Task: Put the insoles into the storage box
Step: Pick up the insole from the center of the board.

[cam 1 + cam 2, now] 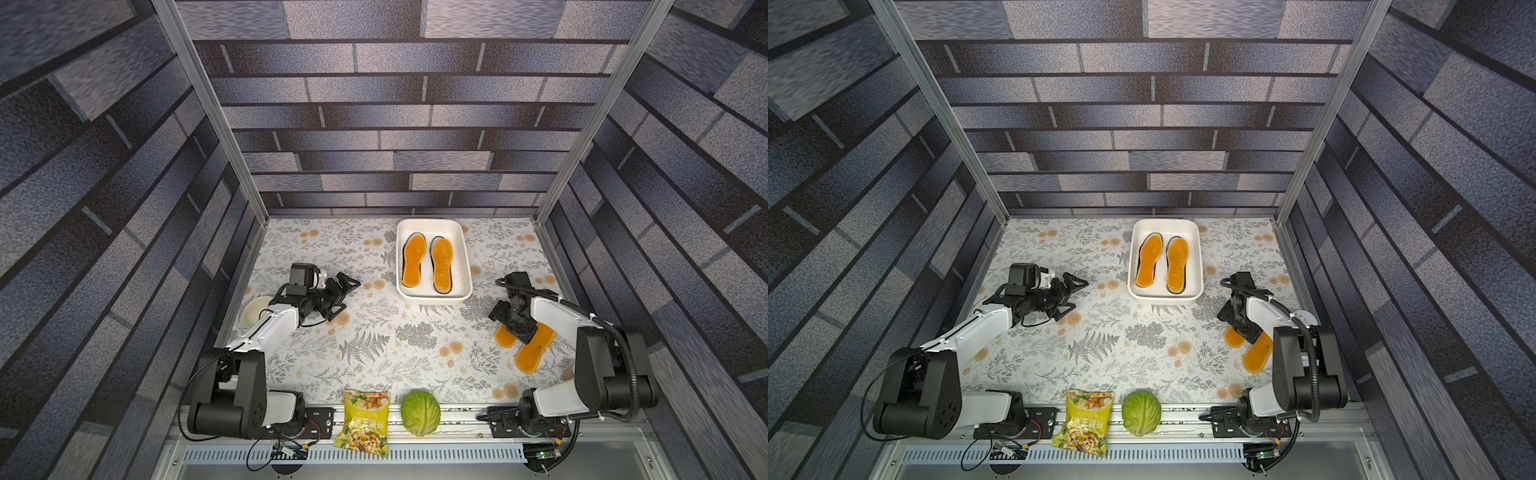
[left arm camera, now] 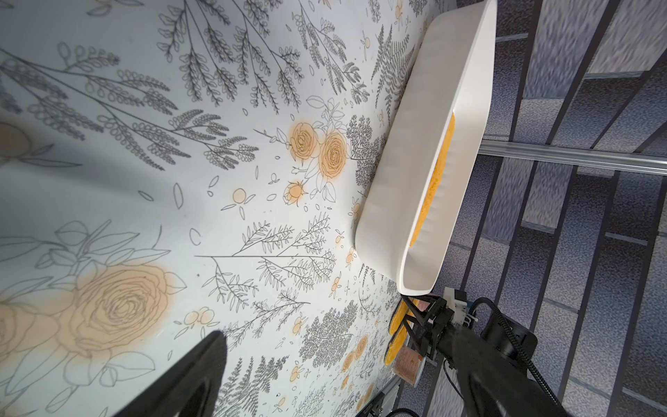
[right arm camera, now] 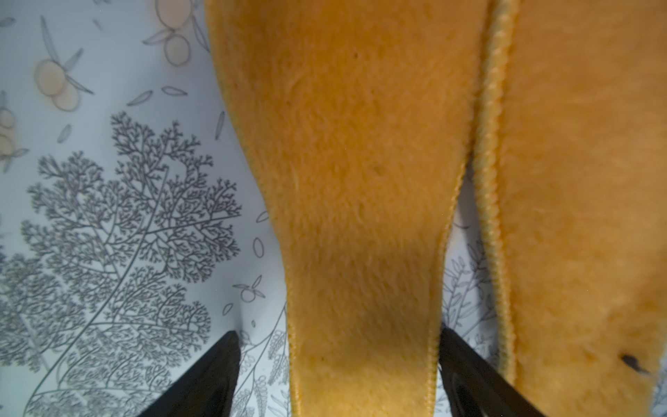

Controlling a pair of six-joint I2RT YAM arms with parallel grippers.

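The floral table (image 1: 374,353) is carrying the white storage box (image 1: 432,226) at its far middle, with two orange insoles (image 1: 413,261) lying side by side inside it. Two more orange insoles (image 1: 536,349) are lying on the table's right, nearer than the box. The right hand (image 3: 337,335) is straddling one of them, fingers spread wide, not clamping it. The left hand (image 1: 347,296) is hovering at the left, wide open, holding nothing.
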